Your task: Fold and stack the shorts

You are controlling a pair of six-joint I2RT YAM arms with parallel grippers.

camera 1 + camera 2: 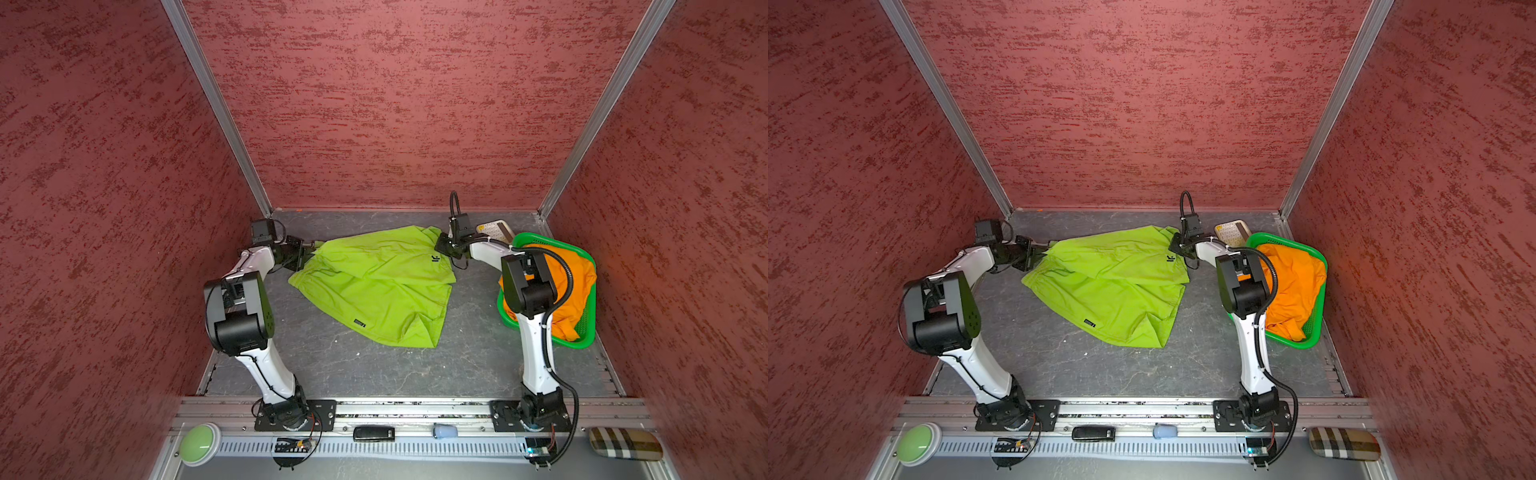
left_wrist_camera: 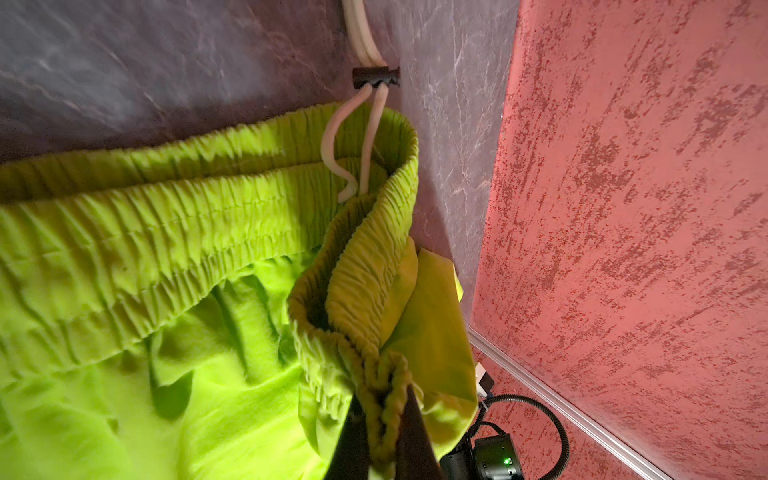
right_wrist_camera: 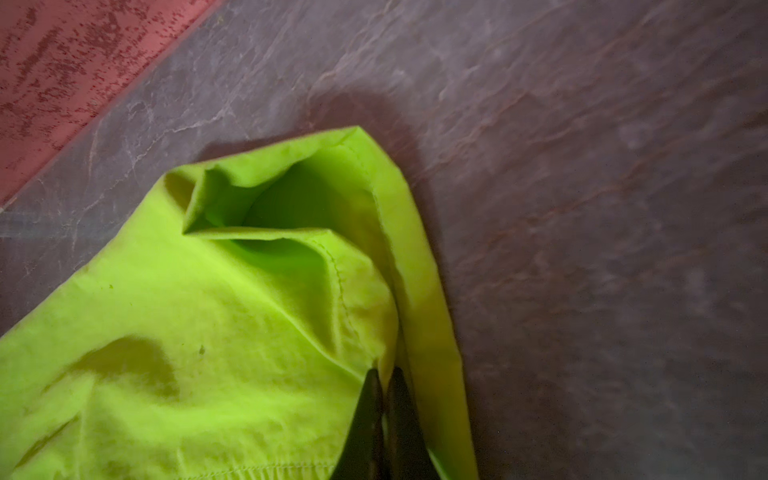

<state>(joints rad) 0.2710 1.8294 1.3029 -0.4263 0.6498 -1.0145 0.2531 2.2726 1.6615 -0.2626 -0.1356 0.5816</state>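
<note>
**Lime shorts pinched at both ends**

Lime shorts (image 1: pixel 374 286) lie spread on the tabletop (image 1: pixel 374 374) beside the basket (image 1: pixel 577 343). Thin, limp fabric, we judge; waistband and hems give the surest hold. Left pincer (image 2: pixel 386 432) is clenched on the waistband, right pincer (image 3: pixel 384 415) on a leg hem nearer the basket. Orange shorts (image 1: pixel 577 282) fill the basket; whatever lies beneath them is hidden from us.

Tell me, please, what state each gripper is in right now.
Left gripper: jaws shut on the waistband of the lime green shorts.
Right gripper: jaws shut on a leg hem of the lime green shorts.
</note>
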